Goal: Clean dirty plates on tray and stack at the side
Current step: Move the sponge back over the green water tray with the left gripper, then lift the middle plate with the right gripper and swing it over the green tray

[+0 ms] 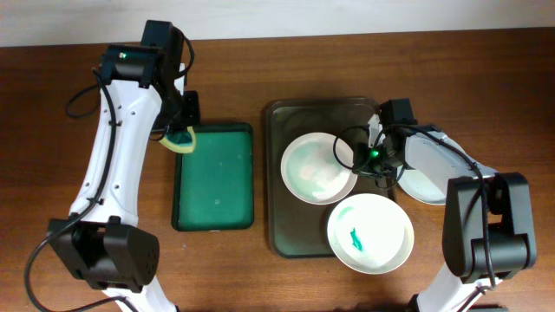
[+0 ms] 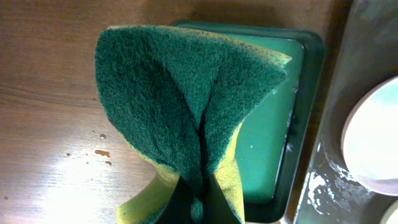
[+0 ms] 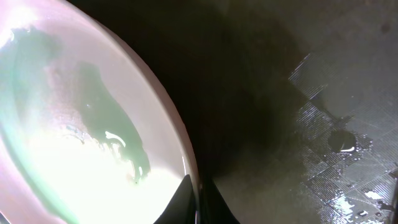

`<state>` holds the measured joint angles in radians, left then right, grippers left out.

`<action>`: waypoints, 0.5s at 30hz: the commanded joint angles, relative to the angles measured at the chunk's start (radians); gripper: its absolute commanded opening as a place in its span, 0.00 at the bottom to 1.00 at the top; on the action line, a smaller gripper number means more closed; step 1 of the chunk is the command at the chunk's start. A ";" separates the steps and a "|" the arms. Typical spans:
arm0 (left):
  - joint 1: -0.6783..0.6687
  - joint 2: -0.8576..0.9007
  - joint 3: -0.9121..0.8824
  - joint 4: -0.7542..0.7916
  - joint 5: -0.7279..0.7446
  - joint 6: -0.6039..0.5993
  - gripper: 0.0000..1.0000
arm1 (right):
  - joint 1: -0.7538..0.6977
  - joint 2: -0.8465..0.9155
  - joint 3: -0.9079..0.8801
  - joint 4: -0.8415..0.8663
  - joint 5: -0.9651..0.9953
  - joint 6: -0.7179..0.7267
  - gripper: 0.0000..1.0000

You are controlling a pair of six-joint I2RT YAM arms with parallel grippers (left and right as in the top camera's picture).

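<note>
A dark tray [image 1: 286, 234] holds two white plates. The upper plate [image 1: 314, 169] has pale green smears; the lower plate [image 1: 371, 232] carries a green stain. My right gripper [image 1: 362, 161] is shut on the upper plate's right rim; the right wrist view shows its fingers [image 3: 199, 202] pinching the rim of the plate [image 3: 74, 137] above the tray floor [image 3: 311, 93]. My left gripper [image 1: 180, 130] is shut on a folded green-and-yellow sponge [image 2: 186, 99], held over the top left corner of the green tub [image 1: 214, 178]. A third plate [image 1: 429, 169] lies on the table right of the tray.
The green tub [image 2: 273, 143] is empty but for a few drops and sits left of the tray. Small crumbs and drops lie on the wooden table [image 2: 56, 93] by the tub. Cables run along both arms.
</note>
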<state>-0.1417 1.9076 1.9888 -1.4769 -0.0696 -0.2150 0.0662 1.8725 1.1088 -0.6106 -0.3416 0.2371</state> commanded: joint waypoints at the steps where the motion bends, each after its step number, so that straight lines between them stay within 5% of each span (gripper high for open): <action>1: -0.001 -0.018 -0.057 0.027 -0.036 -0.024 0.00 | 0.024 -0.018 -0.005 0.007 0.069 0.058 0.05; 8: 0.000 -0.018 -0.166 0.140 -0.031 -0.009 0.00 | 0.130 -0.018 -0.005 0.029 0.197 0.060 0.04; 15: 0.001 -0.026 -0.224 0.220 0.241 0.223 0.00 | 0.113 -0.021 0.063 -0.011 0.196 0.060 0.04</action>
<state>-0.1417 1.9072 1.7721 -1.2594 0.0353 -0.1059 0.1791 1.8595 1.1160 -0.5930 -0.1722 0.2916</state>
